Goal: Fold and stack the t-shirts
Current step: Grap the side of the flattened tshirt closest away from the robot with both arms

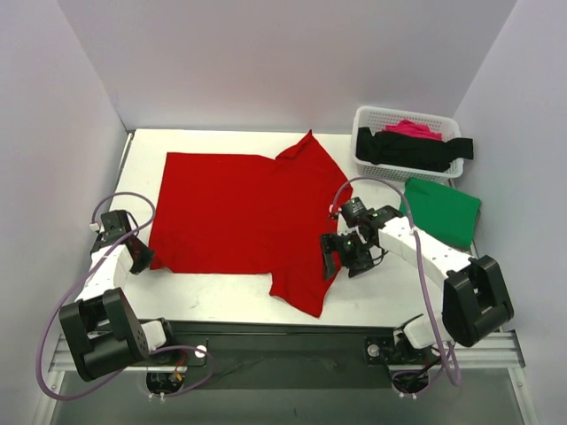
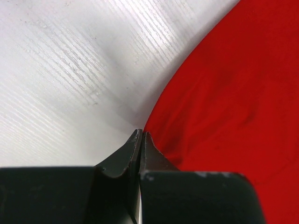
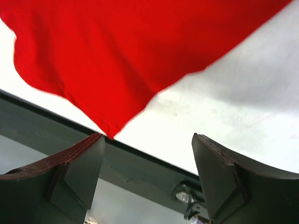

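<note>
A large red t-shirt (image 1: 239,212) lies spread flat in the middle of the table, with one sleeve pointing to the near edge. My left gripper (image 1: 143,258) is at the shirt's near left corner. In the left wrist view it (image 2: 141,133) is shut, its tips at the edge of the red cloth (image 2: 224,93), and no cloth shows between the jaws. My right gripper (image 1: 344,263) is open beside the near sleeve. In the right wrist view it (image 3: 148,142) is empty, with the sleeve corner (image 3: 112,60) just beyond it. A folded green shirt (image 1: 443,212) lies at the right. Black (image 1: 412,149) and pink (image 1: 413,129) shirts lie in the basket.
The white lattice basket (image 1: 365,124) stands at the back right, just behind the green shirt. White walls enclose the table on the left, back and right. The dark front rail (image 3: 140,158) runs along the near edge, close below the right gripper.
</note>
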You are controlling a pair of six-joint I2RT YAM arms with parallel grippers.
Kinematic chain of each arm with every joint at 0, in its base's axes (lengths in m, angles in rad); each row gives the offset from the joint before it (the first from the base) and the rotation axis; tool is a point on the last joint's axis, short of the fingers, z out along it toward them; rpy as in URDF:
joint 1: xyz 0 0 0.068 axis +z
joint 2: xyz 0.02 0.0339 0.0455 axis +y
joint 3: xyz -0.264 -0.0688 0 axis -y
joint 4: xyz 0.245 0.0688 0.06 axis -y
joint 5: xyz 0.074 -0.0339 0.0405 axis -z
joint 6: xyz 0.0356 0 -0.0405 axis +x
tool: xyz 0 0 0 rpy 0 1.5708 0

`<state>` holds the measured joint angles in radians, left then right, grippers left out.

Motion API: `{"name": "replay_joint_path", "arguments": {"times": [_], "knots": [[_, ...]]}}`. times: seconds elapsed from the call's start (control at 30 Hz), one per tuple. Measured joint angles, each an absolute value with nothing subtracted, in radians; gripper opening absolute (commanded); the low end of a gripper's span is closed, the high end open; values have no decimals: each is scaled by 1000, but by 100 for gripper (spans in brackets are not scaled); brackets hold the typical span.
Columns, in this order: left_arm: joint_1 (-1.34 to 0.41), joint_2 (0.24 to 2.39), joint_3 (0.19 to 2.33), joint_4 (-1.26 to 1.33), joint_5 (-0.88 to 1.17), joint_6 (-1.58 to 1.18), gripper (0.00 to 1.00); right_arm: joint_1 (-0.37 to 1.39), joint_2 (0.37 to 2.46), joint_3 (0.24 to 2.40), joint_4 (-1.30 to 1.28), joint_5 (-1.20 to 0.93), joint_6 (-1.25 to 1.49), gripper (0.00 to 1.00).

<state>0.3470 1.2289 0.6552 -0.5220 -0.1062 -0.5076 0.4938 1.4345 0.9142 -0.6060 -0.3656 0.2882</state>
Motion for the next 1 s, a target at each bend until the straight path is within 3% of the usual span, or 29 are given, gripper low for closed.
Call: {"name": "replay_joint_path", "arguments": {"times": [0.27, 1.0], "knots": [[323, 1235, 678, -540, -131, -484, 0, 629, 1363, 815, -612, -340, 352, 55], [269, 1328, 755, -560, -187, -396, 0, 888, 1420, 748, -434, -265, 574, 39]]}}
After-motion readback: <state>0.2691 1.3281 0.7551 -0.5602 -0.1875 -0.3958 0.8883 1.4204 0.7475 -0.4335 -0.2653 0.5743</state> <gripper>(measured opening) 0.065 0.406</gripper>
